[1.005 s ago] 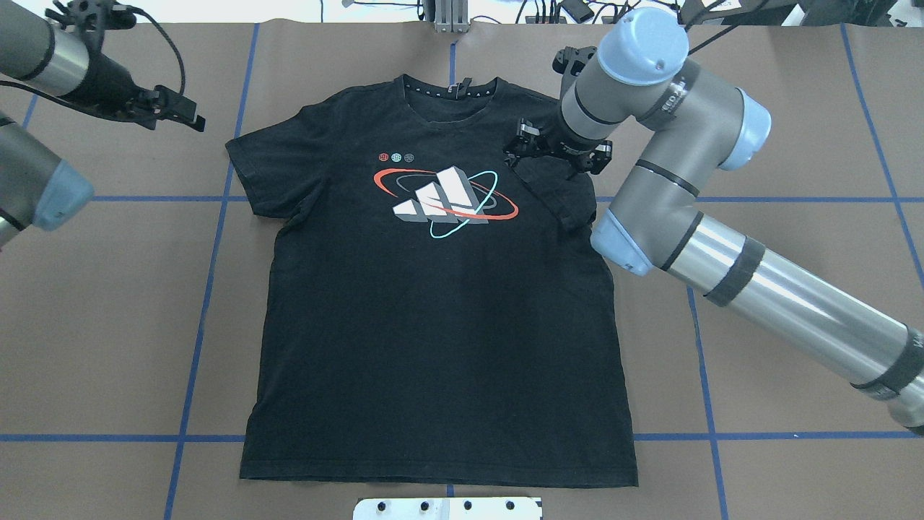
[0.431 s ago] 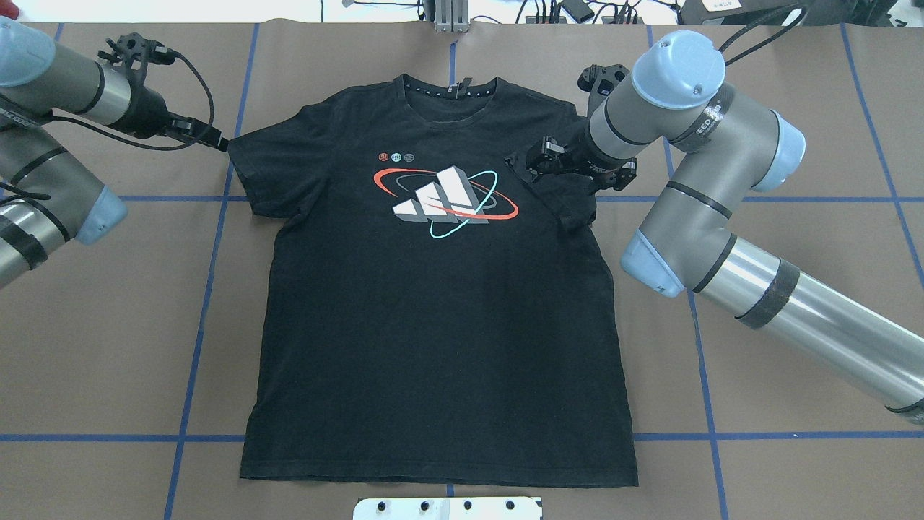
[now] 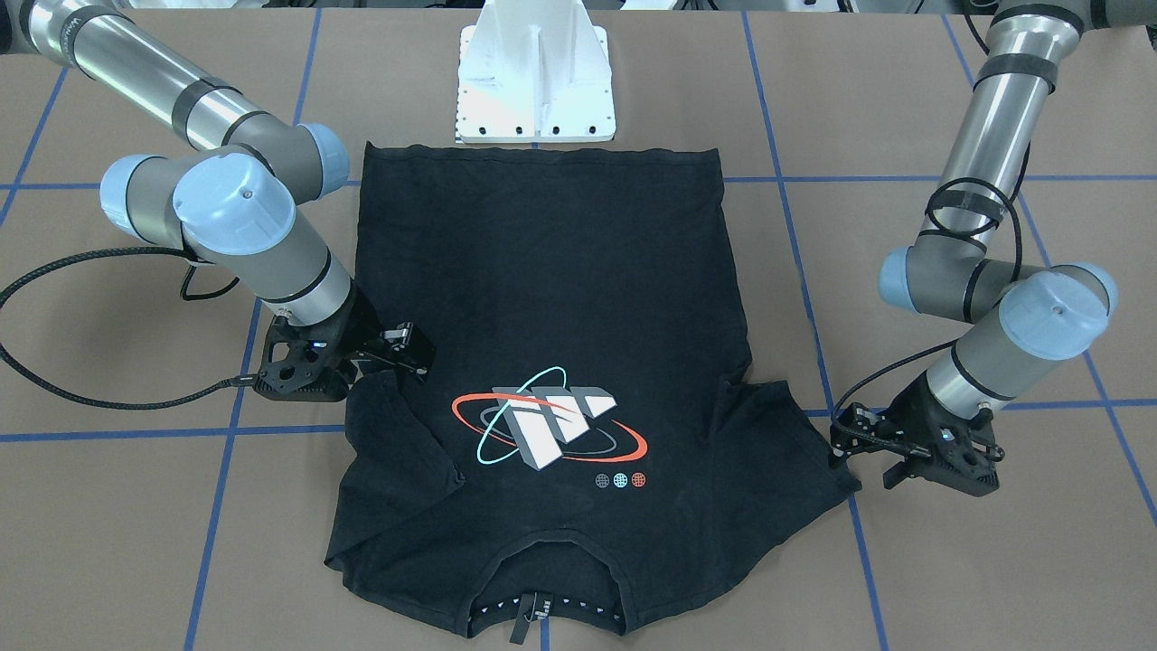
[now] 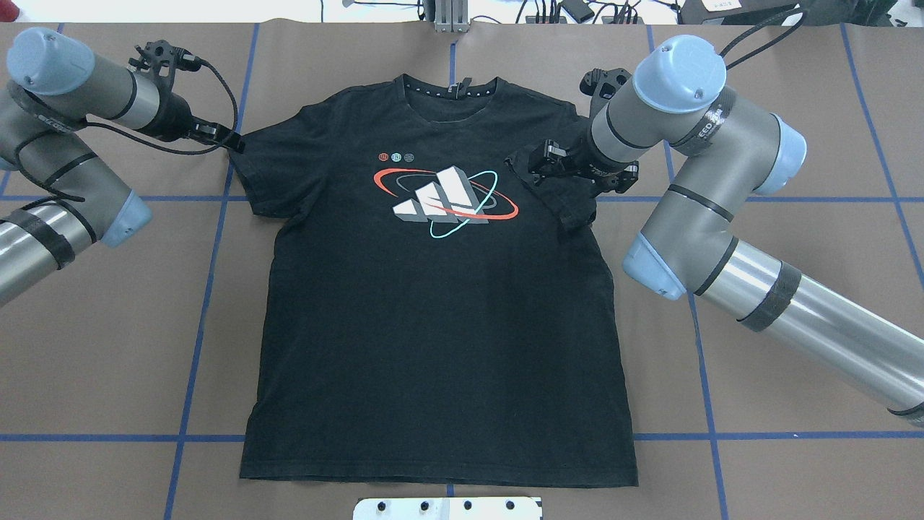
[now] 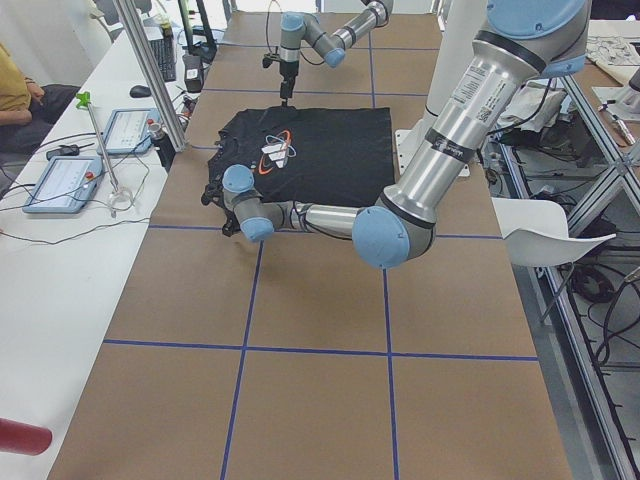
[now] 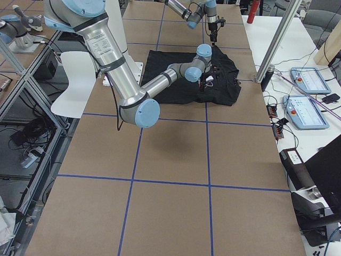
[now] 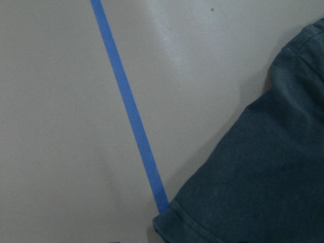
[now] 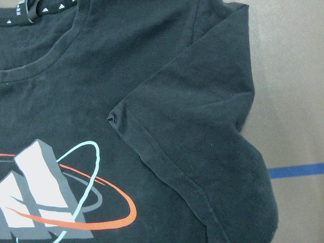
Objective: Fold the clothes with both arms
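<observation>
A table covered in brown paper (image 4: 108, 361), crossed by a grid of blue tape lines (image 4: 209, 289), fills the overhead view. A black short-sleeved T-shirt (image 4: 440, 325) lies flat on it, front up, in the middle of the frame. Its collar with the dotted inner band (image 4: 449, 90) is at the top centre and its hem near the bottom edge.

The silver-grey tubular right arm with light blue joint caps (image 4: 794, 310) enters from the lower right and bends up towards the shirt's shoulder. The matching left arm (image 4: 94, 87) enters from the left edge and reaches across the upper left. In the front-facing view a white mounting base (image 3: 535, 81) stands at the top centre, just beyond the hem.

The sleeve on the frame's right (image 4: 567, 198) is folded inward and lies on the chest. The sleeve on the frame's left (image 4: 263, 170) is spread out on the paper. A red, teal and white orbit graphic (image 4: 446, 195) sits mid-chest.

The black right gripper (image 4: 523, 162) is over the folded sleeve. It shows black against black, but its jaws stand open; the right wrist view shows the sleeve lying loose. The black left gripper (image 3: 859, 452) is low at the spread sleeve's outer corner, its jaws apart with the corner between them.

Three small dots (image 4: 396, 157) sit just above the graphic's left end.
</observation>
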You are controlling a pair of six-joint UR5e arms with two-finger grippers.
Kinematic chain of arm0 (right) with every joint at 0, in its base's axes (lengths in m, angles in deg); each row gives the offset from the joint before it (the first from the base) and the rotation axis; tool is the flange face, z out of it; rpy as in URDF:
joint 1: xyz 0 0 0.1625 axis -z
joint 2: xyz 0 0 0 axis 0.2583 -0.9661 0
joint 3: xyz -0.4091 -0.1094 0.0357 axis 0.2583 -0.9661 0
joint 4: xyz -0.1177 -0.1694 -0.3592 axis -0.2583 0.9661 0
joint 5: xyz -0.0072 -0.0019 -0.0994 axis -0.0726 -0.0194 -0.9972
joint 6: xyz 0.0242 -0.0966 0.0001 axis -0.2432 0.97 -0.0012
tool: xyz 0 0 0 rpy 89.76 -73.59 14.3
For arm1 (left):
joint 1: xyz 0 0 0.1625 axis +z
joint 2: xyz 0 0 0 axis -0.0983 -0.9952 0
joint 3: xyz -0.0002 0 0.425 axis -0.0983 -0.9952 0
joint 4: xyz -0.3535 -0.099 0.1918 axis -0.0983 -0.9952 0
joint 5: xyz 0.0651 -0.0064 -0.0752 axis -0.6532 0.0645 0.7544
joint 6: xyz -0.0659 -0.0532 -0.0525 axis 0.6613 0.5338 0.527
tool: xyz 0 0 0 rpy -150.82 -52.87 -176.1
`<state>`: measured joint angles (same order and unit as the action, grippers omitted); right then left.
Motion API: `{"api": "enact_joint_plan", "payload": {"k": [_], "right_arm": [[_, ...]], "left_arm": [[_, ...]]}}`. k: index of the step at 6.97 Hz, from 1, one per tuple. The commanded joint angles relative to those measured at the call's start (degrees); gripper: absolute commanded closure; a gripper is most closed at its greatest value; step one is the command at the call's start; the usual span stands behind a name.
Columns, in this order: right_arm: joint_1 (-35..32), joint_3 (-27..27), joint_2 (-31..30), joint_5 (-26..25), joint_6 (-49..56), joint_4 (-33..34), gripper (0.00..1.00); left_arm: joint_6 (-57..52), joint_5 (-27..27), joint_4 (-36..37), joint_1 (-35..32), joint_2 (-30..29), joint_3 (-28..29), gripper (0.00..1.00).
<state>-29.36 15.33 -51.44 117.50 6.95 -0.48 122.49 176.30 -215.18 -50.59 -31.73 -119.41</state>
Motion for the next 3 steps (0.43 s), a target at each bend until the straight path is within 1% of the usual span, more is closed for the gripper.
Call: {"api": "enact_joint_plan", "payload": {"k": [1, 2, 3], "right_arm": [[0.21, -0.17, -0.08, -0.18, -0.07, -0.12, 0.0], [0.3, -0.09, 0.01, -0.18, -0.07, -0.12, 0.0], [0.56, -0.17, 0.01, -0.27, -0.16, -0.12, 0.0]], "left_arm": [[0.25, -0.12, -0.06, 0.06, -0.38, 0.36, 0.28], [0.17, -0.12, -0.06, 0.06, -0.38, 0.53, 0.37], [0.25, -0.12, -0.14, 0.06, -0.46, 1.06, 0.39]]}}
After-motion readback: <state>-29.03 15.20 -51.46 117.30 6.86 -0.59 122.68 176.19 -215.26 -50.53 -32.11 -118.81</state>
